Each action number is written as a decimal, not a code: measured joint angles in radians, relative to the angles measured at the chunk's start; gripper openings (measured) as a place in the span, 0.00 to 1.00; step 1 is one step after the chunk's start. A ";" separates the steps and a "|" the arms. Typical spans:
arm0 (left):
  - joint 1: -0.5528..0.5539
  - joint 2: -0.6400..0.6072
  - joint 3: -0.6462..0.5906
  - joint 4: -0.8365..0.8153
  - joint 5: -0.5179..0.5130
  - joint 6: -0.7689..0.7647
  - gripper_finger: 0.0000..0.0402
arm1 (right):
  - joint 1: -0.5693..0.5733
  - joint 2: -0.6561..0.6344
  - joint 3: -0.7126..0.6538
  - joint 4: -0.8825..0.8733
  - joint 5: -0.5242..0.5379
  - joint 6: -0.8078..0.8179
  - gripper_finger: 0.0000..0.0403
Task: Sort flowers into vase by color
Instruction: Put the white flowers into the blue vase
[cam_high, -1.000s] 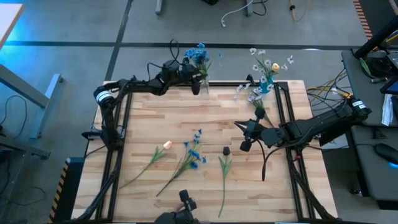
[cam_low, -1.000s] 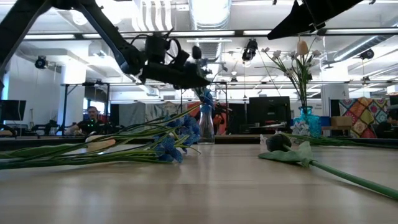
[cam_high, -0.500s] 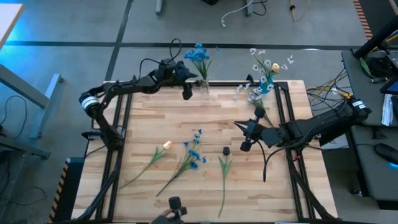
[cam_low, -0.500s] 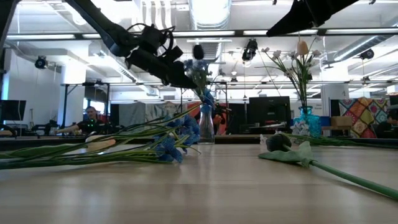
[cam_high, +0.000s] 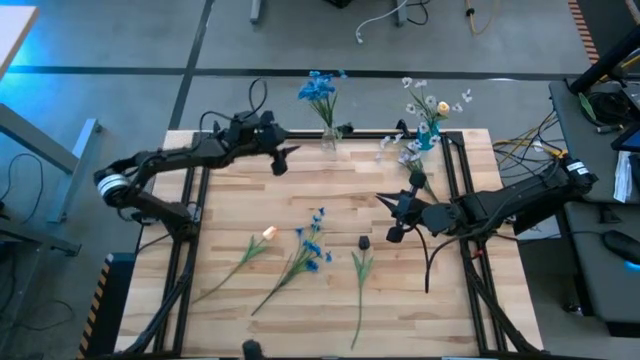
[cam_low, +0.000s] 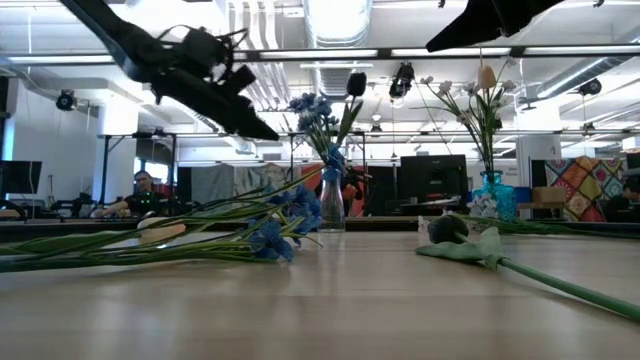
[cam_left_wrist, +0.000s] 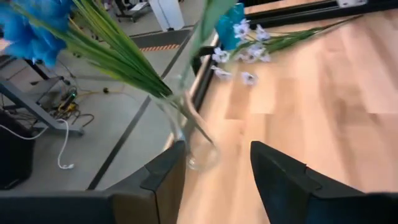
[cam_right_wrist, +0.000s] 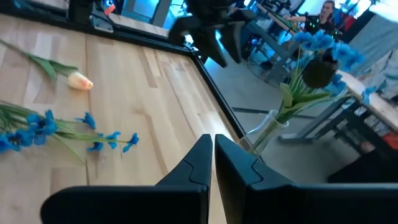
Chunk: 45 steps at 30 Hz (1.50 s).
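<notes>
My left hand (cam_high: 281, 160) is open and empty, just beside the clear vase (cam_high: 329, 137) holding blue flowers (cam_high: 320, 88). More flowers (cam_high: 305, 252) lie on the desk (cam_high: 330, 195). My right hand (cam_high: 393, 223) waits pinched shut above the desk.

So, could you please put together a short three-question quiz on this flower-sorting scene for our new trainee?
1. True or false: the left gripper holds a flower.
2. What colour are the blossoms in the clear vase?
3. The right gripper is: A) over the blue vase, B) shut above the table, C) gripping the tulip.

Key: 1 false, its fingers are open and empty; 2 blue; 3 B.
</notes>
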 joint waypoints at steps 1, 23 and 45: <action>-0.006 -0.032 -0.029 -0.005 0.000 -0.011 0.40 | 0.000 0.000 0.000 0.000 0.000 -0.013 0.03; -0.687 -0.323 -0.066 -0.849 -0.401 -0.636 0.19 | 0.003 -0.050 0.017 -0.298 -0.085 0.273 0.03; -1.064 -0.302 -0.134 -0.971 -0.425 -1.316 0.19 | -0.553 0.042 0.010 -0.697 -0.354 0.448 0.14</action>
